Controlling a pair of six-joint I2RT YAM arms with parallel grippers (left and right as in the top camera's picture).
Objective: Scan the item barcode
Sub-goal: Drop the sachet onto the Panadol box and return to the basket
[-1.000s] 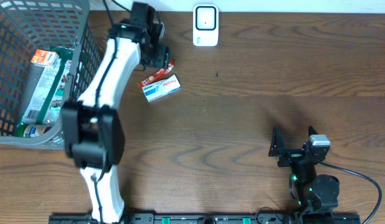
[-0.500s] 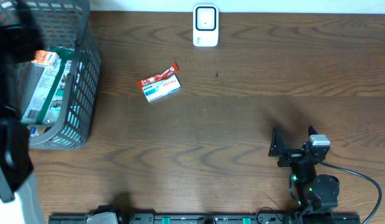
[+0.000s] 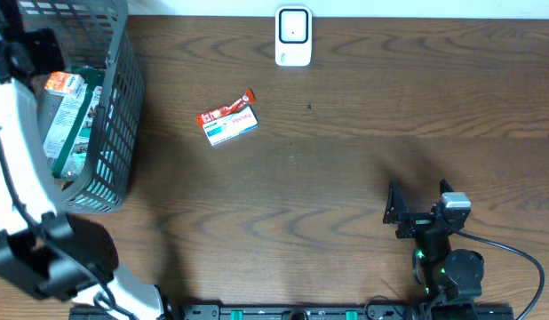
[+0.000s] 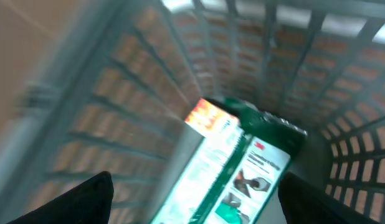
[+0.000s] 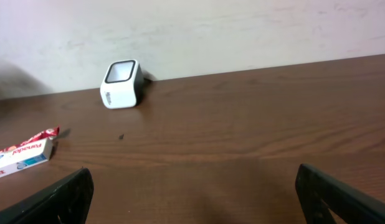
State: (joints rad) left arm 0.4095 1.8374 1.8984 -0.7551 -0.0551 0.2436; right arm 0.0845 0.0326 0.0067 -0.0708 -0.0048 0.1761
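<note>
Left gripper point(image 4: 195, 183) hung with jaws apart and empty, the green-and-white carton point(image 4: 236, 168) directly below it in the basket point(image 4: 118, 112); it looked like light, stiff cardboard, likely best pinched across its narrow sides. Overhead, the scanner point(image 3: 293, 36) sat well to that gripper's right. Right gripper point(image 5: 191, 180) gaped empty above the bench point(image 5: 242, 124).

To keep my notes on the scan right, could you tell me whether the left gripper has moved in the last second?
Yes. The left gripper has swung left, away from the scanner and the small box, and is now over the basket.
</note>
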